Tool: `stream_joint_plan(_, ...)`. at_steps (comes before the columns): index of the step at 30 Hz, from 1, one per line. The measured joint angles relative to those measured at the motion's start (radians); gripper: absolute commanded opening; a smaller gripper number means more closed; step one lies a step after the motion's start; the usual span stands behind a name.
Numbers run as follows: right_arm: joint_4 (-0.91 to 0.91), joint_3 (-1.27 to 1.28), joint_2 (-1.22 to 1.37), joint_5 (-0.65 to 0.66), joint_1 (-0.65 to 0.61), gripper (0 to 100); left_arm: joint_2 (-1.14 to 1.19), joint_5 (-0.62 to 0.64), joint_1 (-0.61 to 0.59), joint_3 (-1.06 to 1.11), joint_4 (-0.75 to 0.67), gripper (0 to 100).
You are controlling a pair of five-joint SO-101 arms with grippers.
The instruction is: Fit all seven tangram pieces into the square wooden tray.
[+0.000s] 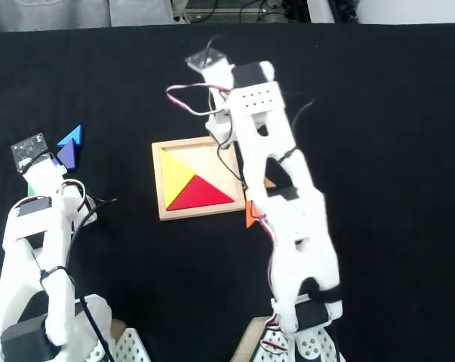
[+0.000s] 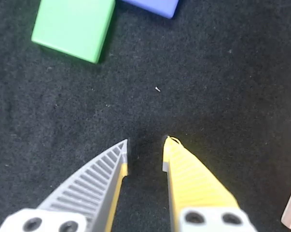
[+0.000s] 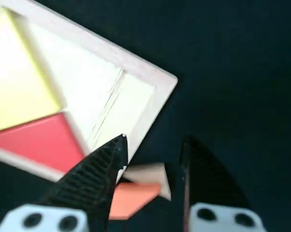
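Note:
The square wooden tray (image 1: 158,181) lies mid-table with a yellow triangle (image 1: 174,173) and a red triangle (image 1: 201,194) inside it. In the right wrist view my right gripper (image 3: 152,142) hangs open just off the tray's corner (image 3: 159,87). Below and between its fingers lie a pale piece (image 3: 147,173) and an orange piece (image 3: 133,199). My left gripper (image 2: 145,144) is open over bare cloth, a short way from a green square (image 2: 73,26) and a purple piece (image 2: 152,6). A blue triangle (image 1: 72,136) and the purple triangle (image 1: 67,155) sit at the far left.
The right arm (image 1: 287,204) stretches over the tray's right side and hides part of it. The orange piece (image 1: 250,215) peeks out beside that arm. Black cloth covers the whole table, with free room on the right and at the front.

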Motion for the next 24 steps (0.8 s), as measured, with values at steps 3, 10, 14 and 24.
stream_joint_plan(3,0.000,0.209,-0.206,-0.017,0.000,18.1,0.000,0.000,0.000,0.000,0.000,13)
stream_joint_plan(10,-0.068,0.763,-0.646,-0.057,0.043,18.1,0.000,0.000,0.000,0.000,0.000,13)
stream_joint_plan(14,-0.219,1.069,-0.721,-0.061,0.044,18.1,0.000,0.000,0.000,0.000,0.000,13)
stream_joint_plan(24,-0.468,1.300,-0.729,-0.120,0.002,17.8,0.000,0.000,0.000,0.000,0.000,13)
